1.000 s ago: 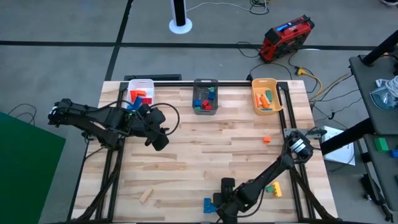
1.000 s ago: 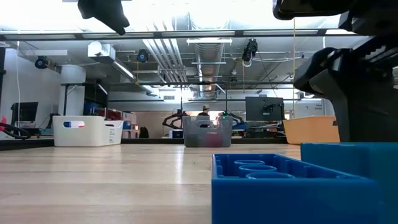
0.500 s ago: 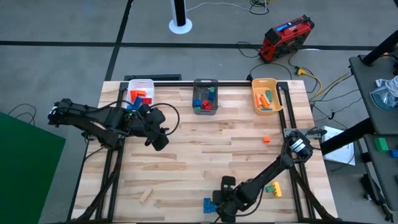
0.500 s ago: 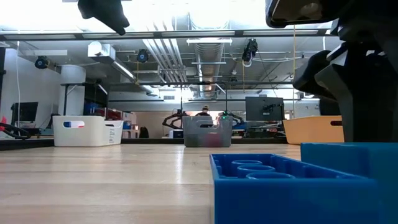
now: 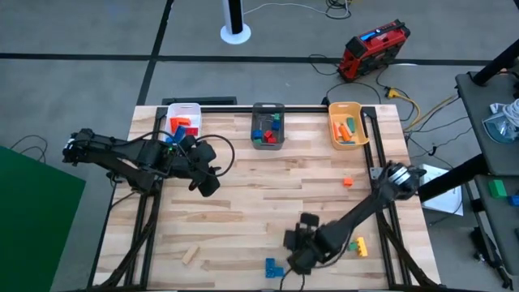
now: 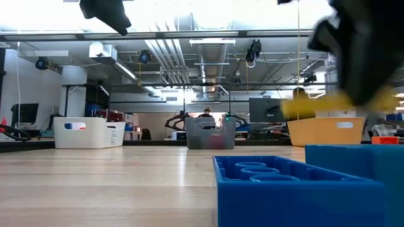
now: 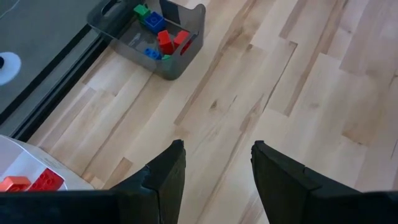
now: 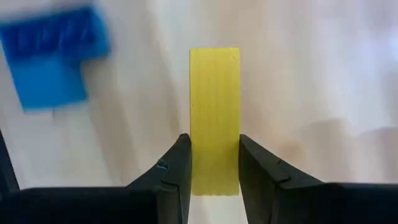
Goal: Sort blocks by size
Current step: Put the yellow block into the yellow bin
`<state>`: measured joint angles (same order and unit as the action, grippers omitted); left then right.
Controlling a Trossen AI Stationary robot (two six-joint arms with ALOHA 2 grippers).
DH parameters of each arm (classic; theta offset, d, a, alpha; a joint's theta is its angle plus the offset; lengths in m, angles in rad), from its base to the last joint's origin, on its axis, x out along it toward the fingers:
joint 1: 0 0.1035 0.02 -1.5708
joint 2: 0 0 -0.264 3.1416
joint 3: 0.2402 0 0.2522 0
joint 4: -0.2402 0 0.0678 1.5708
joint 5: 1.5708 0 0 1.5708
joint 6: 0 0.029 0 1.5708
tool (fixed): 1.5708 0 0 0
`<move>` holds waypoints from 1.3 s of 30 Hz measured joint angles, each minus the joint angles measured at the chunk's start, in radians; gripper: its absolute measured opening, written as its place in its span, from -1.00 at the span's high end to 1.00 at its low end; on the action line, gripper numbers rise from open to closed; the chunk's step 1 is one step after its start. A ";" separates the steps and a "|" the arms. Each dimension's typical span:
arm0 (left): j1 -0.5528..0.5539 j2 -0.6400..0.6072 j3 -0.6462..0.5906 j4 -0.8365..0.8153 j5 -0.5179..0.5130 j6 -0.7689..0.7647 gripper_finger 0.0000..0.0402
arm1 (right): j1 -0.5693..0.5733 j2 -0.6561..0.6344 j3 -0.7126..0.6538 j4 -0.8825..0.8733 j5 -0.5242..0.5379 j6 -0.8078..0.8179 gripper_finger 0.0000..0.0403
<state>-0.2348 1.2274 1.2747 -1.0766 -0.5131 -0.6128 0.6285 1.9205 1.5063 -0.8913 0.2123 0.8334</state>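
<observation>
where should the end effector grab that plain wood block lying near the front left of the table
The wood block is a short bar lying flat and at a slant on the table, with nothing touching it. Probably best to come straight down and close across its narrow width at mid-length, fingers turned to match the slant.

White bin (image 5: 184,110), grey bin (image 5: 268,113) and orange bin (image 5: 346,108) line the table's (image 5: 243,203) far edge, well beyond both grippers; a red toolbox (image 5: 373,49) sits on the floor.

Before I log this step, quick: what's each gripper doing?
Left gripper: open, empty, above the table near the white bin.
Right gripper: closed on a yellow block.
</observation>
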 joint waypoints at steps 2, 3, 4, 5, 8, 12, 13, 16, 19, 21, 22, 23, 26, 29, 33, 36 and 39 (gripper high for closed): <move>0.000 0.000 0.000 0.000 0.000 0.001 0.20 | -0.034 -0.048 0.002 -0.036 0.031 0.030 0.56; 0.000 0.000 0.000 0.000 0.000 0.001 0.20 | -0.056 -0.072 0.002 -0.053 0.044 0.041 0.56; 0.000 0.000 0.000 0.000 0.000 0.002 0.20 | -0.082 -0.097 0.002 -0.069 0.061 0.047 0.56; 0.000 0.000 0.000 0.000 0.000 0.001 0.20 | -0.113 -0.122 0.002 -0.079 0.075 0.056 0.56; 0.000 0.000 0.000 0.000 0.000 0.002 0.20 | -0.226 -0.202 0.002 -0.114 0.098 0.057 0.56; 0.000 0.000 0.000 0.003 0.000 0.001 0.20 | -0.408 -0.300 -0.022 -0.139 0.102 0.021 0.56; 0.000 0.000 0.000 0.004 0.000 0.000 0.20 | -0.456 -0.326 -0.033 -0.140 0.102 0.013 0.56; 0.000 0.000 0.000 0.004 0.000 -0.001 0.20 | -0.608 -0.400 -0.071 -0.162 0.104 -0.019 0.56; 0.000 0.000 0.000 0.005 0.000 -0.002 0.20 | -0.756 -0.475 -0.127 -0.156 0.105 -0.054 0.56; 0.000 0.000 0.000 0.008 0.000 -0.006 0.20 | -0.853 -0.531 -0.170 -0.149 0.102 -0.066 0.56; 0.000 0.000 0.000 0.011 0.000 -0.007 0.20 | -0.901 -0.558 -0.193 -0.145 0.102 -0.065 0.56; 0.000 0.000 0.000 0.013 0.000 -0.007 0.20 | -0.947 -0.583 -0.215 -0.148 0.102 -0.061 0.56; 0.000 0.000 0.000 0.029 0.000 -0.007 0.20 | -1.077 -0.646 -0.283 -0.146 0.102 -0.015 0.56; 0.000 0.000 0.000 0.047 0.000 -0.007 0.20 | -1.190 -0.689 -0.341 -0.122 0.102 0.009 0.56; 0.000 0.000 0.000 0.070 0.000 -0.009 0.20 | -1.307 -0.705 -0.405 -0.049 0.103 -0.024 0.56; 0.005 0.000 0.000 0.075 -0.001 -0.038 0.20 | -1.368 -0.687 -0.443 -0.031 0.102 -0.051 0.56; 0.006 0.000 0.000 0.075 -0.002 -0.080 0.20 | -1.411 -0.656 -0.470 -0.029 0.102 -0.069 0.56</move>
<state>-0.2287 1.2271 1.2751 -1.0019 -0.5156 -0.6928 -0.7821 1.2646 1.0358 -0.9207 0.3146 0.7642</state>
